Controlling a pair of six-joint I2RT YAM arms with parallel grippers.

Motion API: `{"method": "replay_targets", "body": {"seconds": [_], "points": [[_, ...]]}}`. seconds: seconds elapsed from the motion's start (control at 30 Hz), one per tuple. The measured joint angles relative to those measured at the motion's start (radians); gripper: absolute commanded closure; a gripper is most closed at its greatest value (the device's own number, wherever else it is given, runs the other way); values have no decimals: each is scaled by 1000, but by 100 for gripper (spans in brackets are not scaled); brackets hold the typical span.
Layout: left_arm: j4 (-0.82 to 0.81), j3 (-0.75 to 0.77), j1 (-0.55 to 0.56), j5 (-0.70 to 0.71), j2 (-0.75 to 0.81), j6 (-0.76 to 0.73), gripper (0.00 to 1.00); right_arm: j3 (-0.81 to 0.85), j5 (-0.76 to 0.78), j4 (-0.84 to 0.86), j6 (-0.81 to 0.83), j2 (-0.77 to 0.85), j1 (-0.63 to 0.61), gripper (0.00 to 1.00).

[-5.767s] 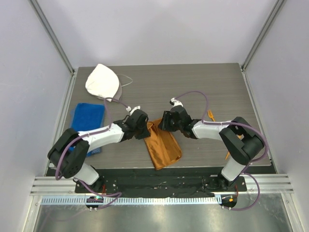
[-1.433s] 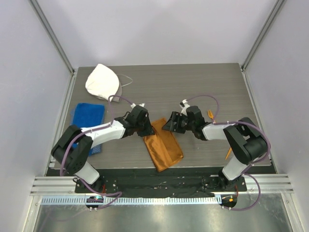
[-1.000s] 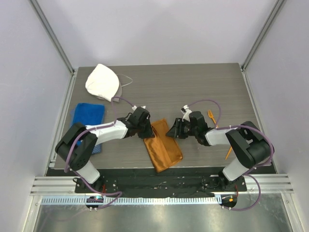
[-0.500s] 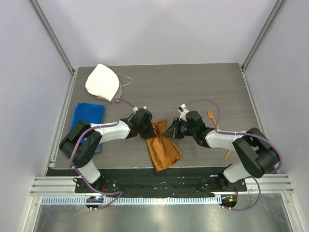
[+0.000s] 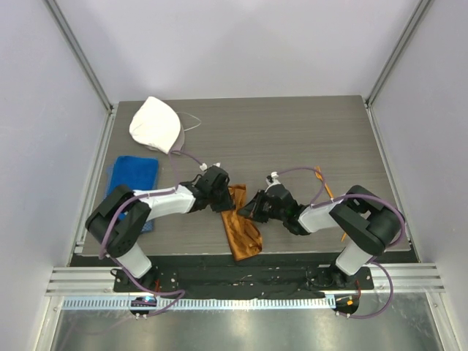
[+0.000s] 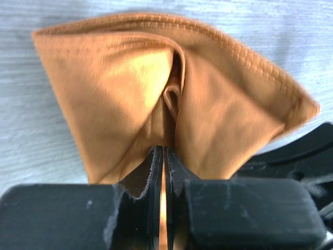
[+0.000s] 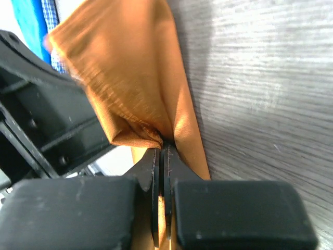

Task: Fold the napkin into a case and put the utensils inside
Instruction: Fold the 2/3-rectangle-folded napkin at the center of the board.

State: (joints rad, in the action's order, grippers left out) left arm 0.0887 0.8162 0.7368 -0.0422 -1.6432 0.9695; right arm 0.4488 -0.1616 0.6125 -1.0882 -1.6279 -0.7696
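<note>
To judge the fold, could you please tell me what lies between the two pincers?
The creased rust-orange fabric napkin, gripped by the left pincer and right pincer alike; the top view shows it.

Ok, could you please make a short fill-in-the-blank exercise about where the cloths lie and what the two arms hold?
1. The left fingers and the right fingers are both closed on the ____ napkin.
2. The blue towel lies beside the ____ arm.
3. The cloth cap at the far left of the table is ____.
Missing words: orange; left; white.
</note>
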Motion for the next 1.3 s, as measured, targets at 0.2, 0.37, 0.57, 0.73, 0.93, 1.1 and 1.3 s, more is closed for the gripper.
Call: {"method": "replay_targets", "body": {"seconds": [0.2, 0.37, 0.57, 0.73, 0.93, 1.1, 1.3], "points": [[42, -6, 1, -1, 52, -8, 74, 0, 43, -2, 2, 8, -7, 99], [121, 42, 1, -1, 107, -40, 48, 2, 69, -17, 15, 31, -19, 99], [217, 222, 3, 12, 84, -91, 42, 22, 90, -46, 35, 34, -37, 99], [264, 317, 17, 51, -13, -122, 44, 36, 103, -68, 45, 43, -50, 99], [333, 349, 21, 77, -109, -143, 57, 38, 113, -72, 51, 45, -60, 99], [351, 351, 18, 97, -117, -149, 81, 38, 118, -72, 58, 45, -72, 97], [313, 288, -31, 55, -81, -170, 90, 76, 124, -133, 93, 60, -92, 56]]}}
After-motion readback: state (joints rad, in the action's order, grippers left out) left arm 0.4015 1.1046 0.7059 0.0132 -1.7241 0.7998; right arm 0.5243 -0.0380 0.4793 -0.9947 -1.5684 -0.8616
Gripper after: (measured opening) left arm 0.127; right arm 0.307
